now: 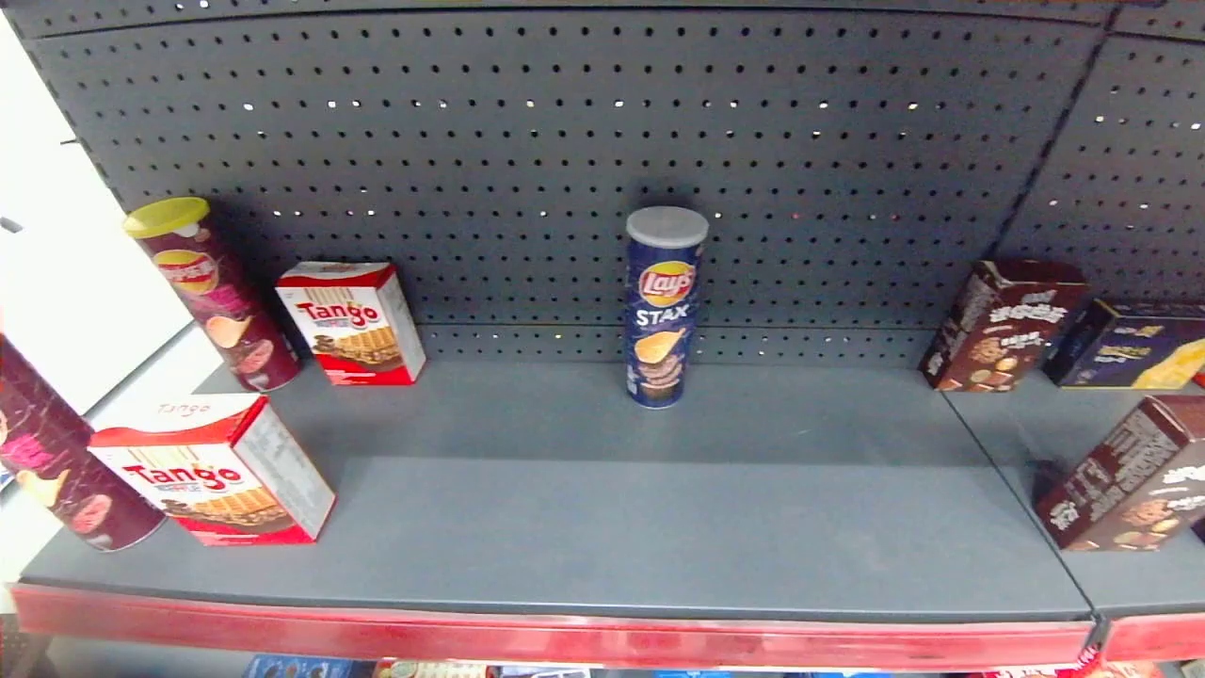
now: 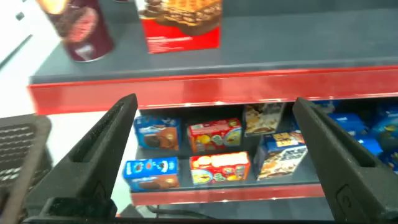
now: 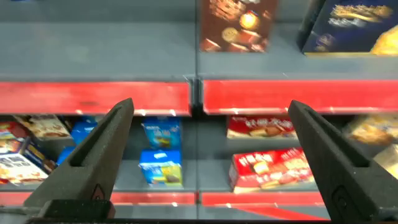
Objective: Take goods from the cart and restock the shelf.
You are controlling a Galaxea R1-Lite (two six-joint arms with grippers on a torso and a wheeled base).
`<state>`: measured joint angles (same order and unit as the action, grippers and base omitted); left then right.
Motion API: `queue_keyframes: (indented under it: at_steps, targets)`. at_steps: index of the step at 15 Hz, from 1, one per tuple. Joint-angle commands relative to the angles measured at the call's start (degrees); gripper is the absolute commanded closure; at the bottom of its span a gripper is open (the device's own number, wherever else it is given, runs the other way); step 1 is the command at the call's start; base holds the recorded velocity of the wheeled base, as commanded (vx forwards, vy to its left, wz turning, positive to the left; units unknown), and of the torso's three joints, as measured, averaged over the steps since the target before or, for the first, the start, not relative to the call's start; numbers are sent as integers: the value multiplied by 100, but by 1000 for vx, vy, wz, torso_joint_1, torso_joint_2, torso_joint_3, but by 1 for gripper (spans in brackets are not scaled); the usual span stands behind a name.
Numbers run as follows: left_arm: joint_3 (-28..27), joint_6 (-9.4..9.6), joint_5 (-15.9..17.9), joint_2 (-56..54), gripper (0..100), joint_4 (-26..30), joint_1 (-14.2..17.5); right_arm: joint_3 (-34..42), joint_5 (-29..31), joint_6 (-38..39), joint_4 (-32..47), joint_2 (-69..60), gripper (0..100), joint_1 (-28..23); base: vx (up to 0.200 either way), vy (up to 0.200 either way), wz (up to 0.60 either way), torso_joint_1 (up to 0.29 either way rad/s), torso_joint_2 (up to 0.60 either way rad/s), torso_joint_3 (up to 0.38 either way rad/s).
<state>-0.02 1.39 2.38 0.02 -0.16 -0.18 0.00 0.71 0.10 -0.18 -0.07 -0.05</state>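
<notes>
On the grey shelf (image 1: 659, 508), a blue chips can (image 1: 666, 311) stands upright at the middle of the back. My left gripper (image 2: 214, 102) hangs open and empty in front of the shelf's red edge strip (image 2: 249, 87), below a red wafer box (image 2: 180, 25) and a maroon can (image 2: 84, 31). My right gripper (image 3: 210, 104) is open too, holding nothing. It faces the red strip (image 3: 298, 96) where two shelf sections meet, below a brown box (image 3: 236, 25) and a dark blue box (image 3: 351, 25).
At the shelf's left stand two maroon cans (image 1: 215, 292) (image 1: 56, 452) and two red wafer boxes (image 1: 353, 322) (image 1: 215, 469). Brown boxes (image 1: 1003, 325) (image 1: 1125, 471) and a dark blue box (image 1: 1130, 353) sit at the right. Lower shelves hold several boxes (image 2: 214, 152). A dark mesh edge (image 2: 18, 143) shows beside the left gripper.
</notes>
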Motion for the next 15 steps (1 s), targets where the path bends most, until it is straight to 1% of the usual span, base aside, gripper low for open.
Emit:
queue_keyframes:
  at_steps: [1, 10, 12, 15]
  targets:
    - [2, 2, 0, -2, 0, 7, 1, 0, 0, -1, 1, 7, 0, -4, 0, 0, 600, 2, 2, 7]
    - [2, 19, 8, -2, 0, 7, 1, 0, 8, -1, 1, 7, 0, -4, 0, 0, 600, 4, 3, 3]
    - [2, 10, 8, -2, 0, 7, -8, 0, 8, -1, 1, 7, 0, -4, 0, 0, 0, 0, 0, 0]
    - [2, 63, 35, -2, 0, 7, -8, 0, 8, -1, 1, 7, 0, -4, 0, 0, 0, 0, 0, 0]
